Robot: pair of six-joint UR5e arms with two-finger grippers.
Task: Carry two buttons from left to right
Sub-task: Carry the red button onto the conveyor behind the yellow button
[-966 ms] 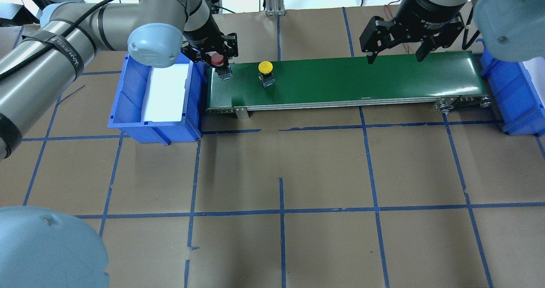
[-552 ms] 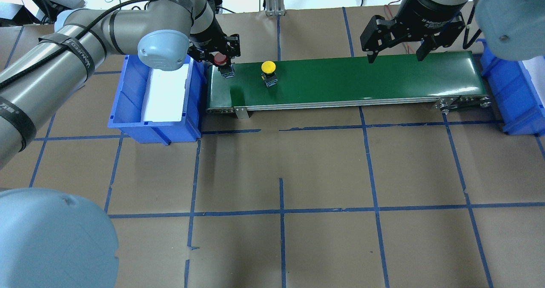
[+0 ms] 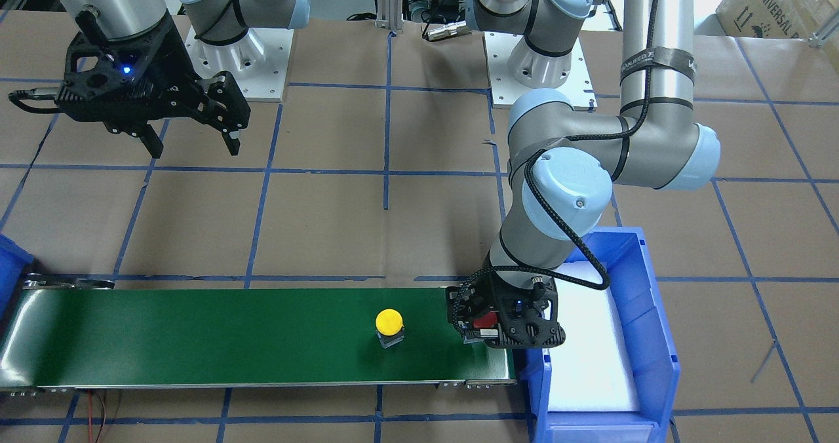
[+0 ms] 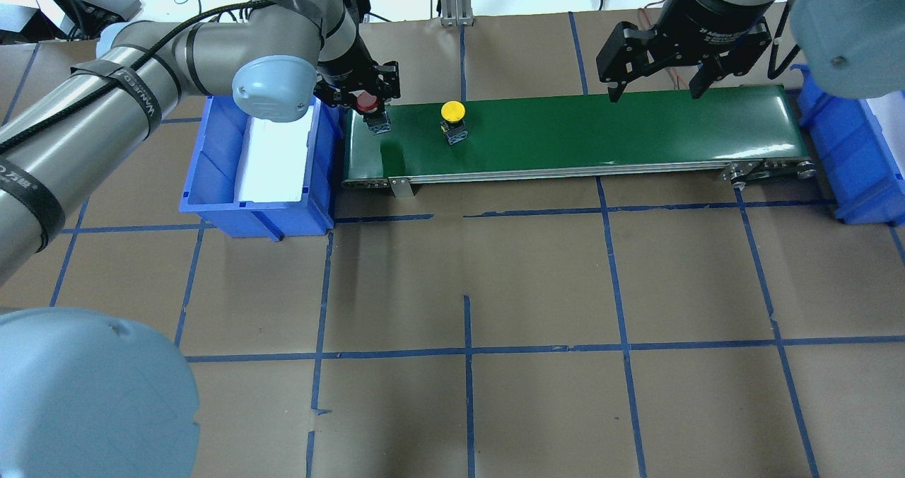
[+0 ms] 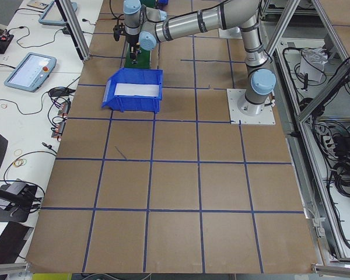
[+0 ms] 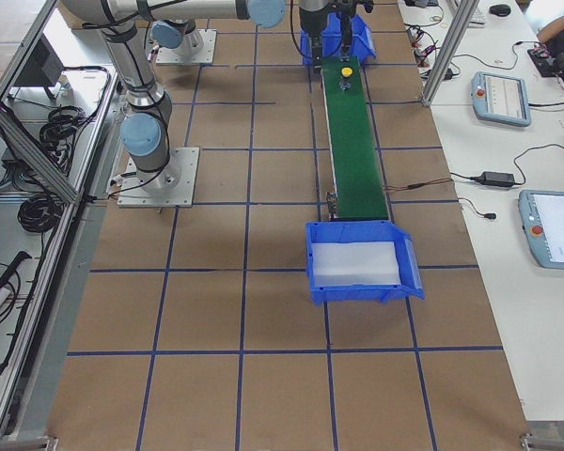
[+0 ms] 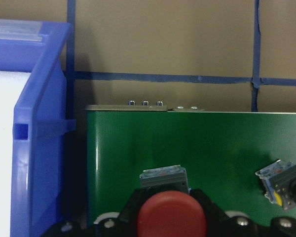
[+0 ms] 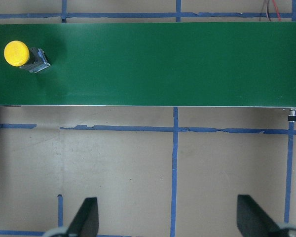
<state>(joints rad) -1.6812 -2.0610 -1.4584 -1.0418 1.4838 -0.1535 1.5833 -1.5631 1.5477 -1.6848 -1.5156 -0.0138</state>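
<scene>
The red button (image 4: 366, 101) is held in my left gripper (image 4: 371, 107) at the left end of the green conveyor belt (image 4: 601, 131), its grey body pointing down at the belt. It shows in the left wrist view (image 7: 172, 217) and in the front view (image 3: 485, 319). The yellow button (image 4: 452, 112) stands free on the belt a little to the right, and also shows in the front view (image 3: 389, 322) and the right wrist view (image 8: 17, 53). My right gripper (image 4: 655, 96) is open and empty, above the table on the belt's near side, towards the right end.
A blue bin (image 4: 212, 153) with a white liner stands at the belt's left end. A second blue bin (image 4: 841, 153) stands at the right end. The brown table top carries blue tape lines. My left arm's elbow hangs over the left bin.
The yellow button has moved a little to the right along the belt. My left gripper, with the red button, has lowered and shifted slightly to the right. The right gripper has hardly moved.
</scene>
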